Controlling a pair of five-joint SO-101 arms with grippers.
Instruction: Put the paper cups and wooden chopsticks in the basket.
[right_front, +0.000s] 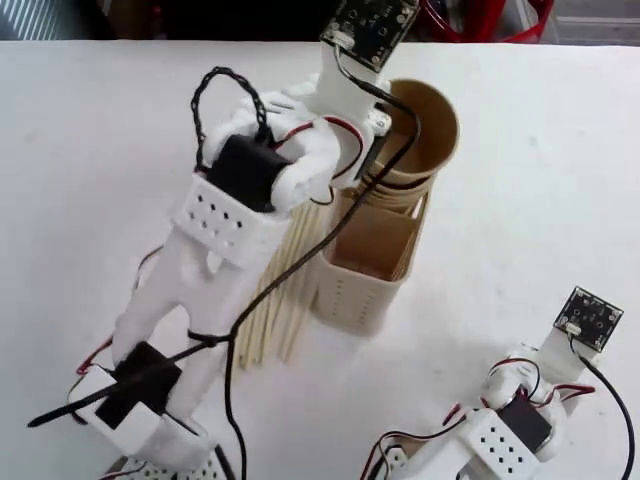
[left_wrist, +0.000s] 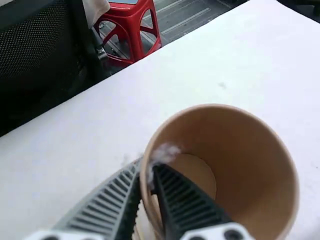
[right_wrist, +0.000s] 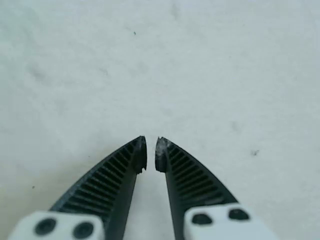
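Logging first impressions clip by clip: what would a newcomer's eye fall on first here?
First, the left gripper pinching the rim of the top brown paper cup of a tilted stack over the tan perforated basket at mid-table. Then the pale wooden chopsticks fanned on the white table beside that basket, and the right gripper shut over bare table.

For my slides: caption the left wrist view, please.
Left gripper pinching a paper cup by its rim, white table beyond.
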